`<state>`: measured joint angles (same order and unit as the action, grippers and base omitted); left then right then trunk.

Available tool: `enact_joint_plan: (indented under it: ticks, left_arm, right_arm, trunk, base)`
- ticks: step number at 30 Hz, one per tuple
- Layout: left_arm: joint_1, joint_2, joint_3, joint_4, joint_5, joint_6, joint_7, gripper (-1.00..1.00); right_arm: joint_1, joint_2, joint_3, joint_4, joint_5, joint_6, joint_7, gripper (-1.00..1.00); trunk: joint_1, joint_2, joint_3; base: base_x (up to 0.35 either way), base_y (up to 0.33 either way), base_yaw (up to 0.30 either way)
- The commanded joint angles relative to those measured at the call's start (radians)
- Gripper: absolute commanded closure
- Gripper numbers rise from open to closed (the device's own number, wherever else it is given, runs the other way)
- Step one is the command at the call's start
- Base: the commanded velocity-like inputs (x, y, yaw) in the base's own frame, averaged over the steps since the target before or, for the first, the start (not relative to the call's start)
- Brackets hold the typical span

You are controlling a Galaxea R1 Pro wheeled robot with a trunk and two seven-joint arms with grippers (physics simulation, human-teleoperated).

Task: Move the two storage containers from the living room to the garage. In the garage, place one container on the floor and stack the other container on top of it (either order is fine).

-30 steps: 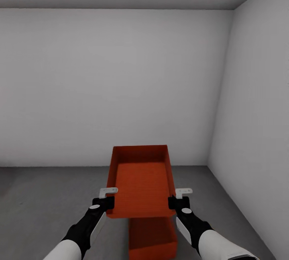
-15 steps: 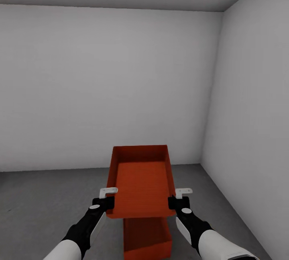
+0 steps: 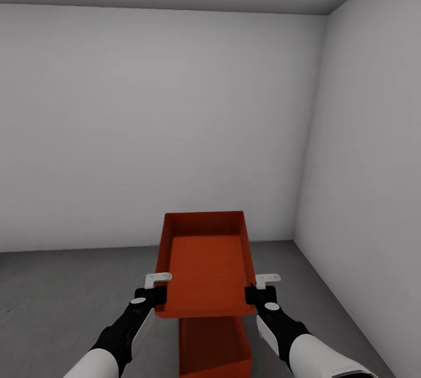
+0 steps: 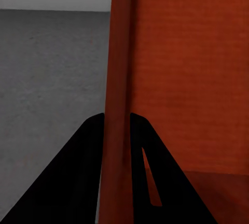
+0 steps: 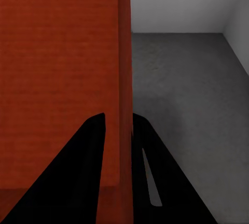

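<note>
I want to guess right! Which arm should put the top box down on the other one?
Neither alone. The left claw and right claw each pinch a side wall of the held container, above the floor container. Both should lower together.

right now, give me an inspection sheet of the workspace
surface: dark grey concrete floor, bare where visible
job's things: held container level, carried above the lower container on the floor
clutter: nothing seen
grippers: left gripper and right gripper, jaws clamped on the held container's side walls
cables: nothing seen
surroundings: plain white walls meeting in a corner, grey ceiling
</note>
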<state>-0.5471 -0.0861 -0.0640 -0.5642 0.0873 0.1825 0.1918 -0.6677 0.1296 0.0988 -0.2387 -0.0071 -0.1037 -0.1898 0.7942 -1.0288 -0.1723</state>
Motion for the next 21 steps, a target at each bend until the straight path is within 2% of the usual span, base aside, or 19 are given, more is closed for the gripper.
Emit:
enact_joint_plan:
  ticks: [1, 12, 21]
  left_arm:
    - [-0.001, 0.002, 0.004, -0.005, -0.015, -0.043, 0.021, 1.00]
    - [-0.001, 0.002, 0.004, -0.005, -0.015, -0.043, 0.021, 1.00]
    - [-0.001, 0.002, 0.004, -0.006, -0.015, -0.044, 0.021, 1.00]
  right_arm:
    - [-0.001, -0.001, -0.051, 0.002, -0.014, -0.004, -0.095, 1.00]
    - [-0.001, -0.001, -0.051, 0.002, -0.015, -0.003, -0.094, 1.00]
    - [-0.001, -0.002, -0.051, 0.002, -0.014, -0.003, -0.094, 1.00]
  trunk:
    - [0.001, -0.001, -0.001]
    - [0.001, -0.001, -0.001]
    - [0.001, -0.001, -0.001]
  base:
    - [0.305, 0.000, 0.000]
    - [0.286, 0.000, 0.012]
    - [0.040, 0.000, 0.231]
